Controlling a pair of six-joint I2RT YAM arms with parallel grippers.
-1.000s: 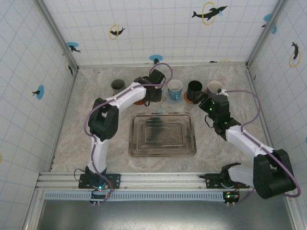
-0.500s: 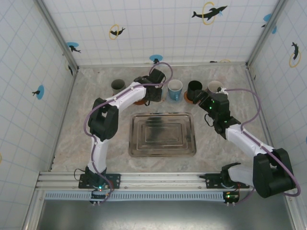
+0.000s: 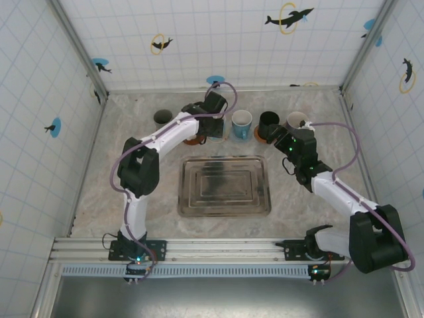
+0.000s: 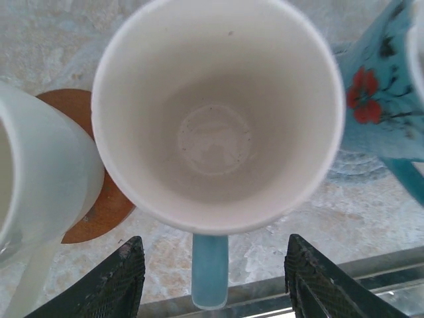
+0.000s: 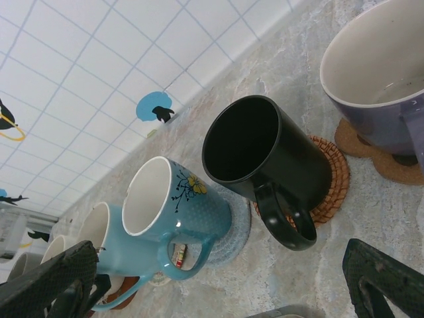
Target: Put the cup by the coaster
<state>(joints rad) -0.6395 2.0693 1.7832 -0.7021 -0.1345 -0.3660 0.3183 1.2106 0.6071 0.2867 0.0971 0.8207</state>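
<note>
Marbled desk (image 3: 291, 205). Left tool (image 4: 212, 285) sat released astride blue handle (image 4: 210, 271) of white-lined ceramic cup (image 4: 215, 112) by round brown coaster (image 4: 99, 215). Reckoned it stiff, slick, fragile; I'd pinch rim.

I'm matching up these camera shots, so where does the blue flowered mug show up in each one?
Top view: the blue flowered mug in the back row, left of the black mug.
Left wrist view: that mug at the right edge, beside the blue-handled mug.
Right wrist view: that mug lower centre-left, between those two.
Landmark: the black mug, top and right wrist views.
</note>
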